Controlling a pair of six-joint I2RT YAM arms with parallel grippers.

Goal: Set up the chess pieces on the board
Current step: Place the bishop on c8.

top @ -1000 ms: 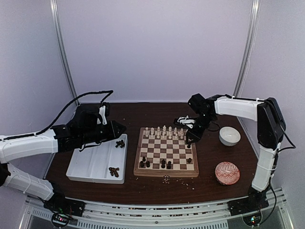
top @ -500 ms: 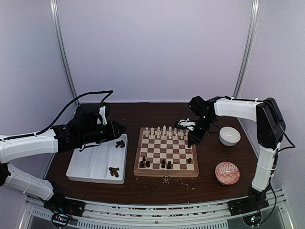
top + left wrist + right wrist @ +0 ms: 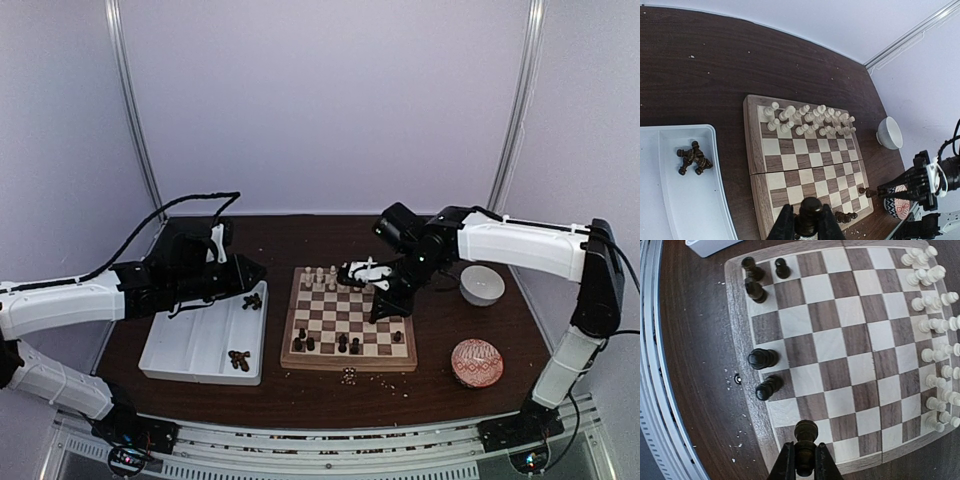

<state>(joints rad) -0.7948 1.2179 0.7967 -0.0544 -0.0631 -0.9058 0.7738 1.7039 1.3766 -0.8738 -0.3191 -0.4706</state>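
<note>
The middle rows of the board (image 3: 840, 355) are lying open for me to pass, while cream pieces (image 3: 926, 326) are crowding its far edge. Dark pieces (image 3: 762, 359) are standing scattered along the near edge, with gaps showing between them.

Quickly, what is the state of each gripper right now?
Left gripper: closed, holding a dark chess piece.
Right gripper: closed, holding a second dark chess piece.

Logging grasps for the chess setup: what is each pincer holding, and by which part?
Left pincer: a dark chessman, gripped around its body. Right pincer: a second dark chessman, gripped below the head.
</note>
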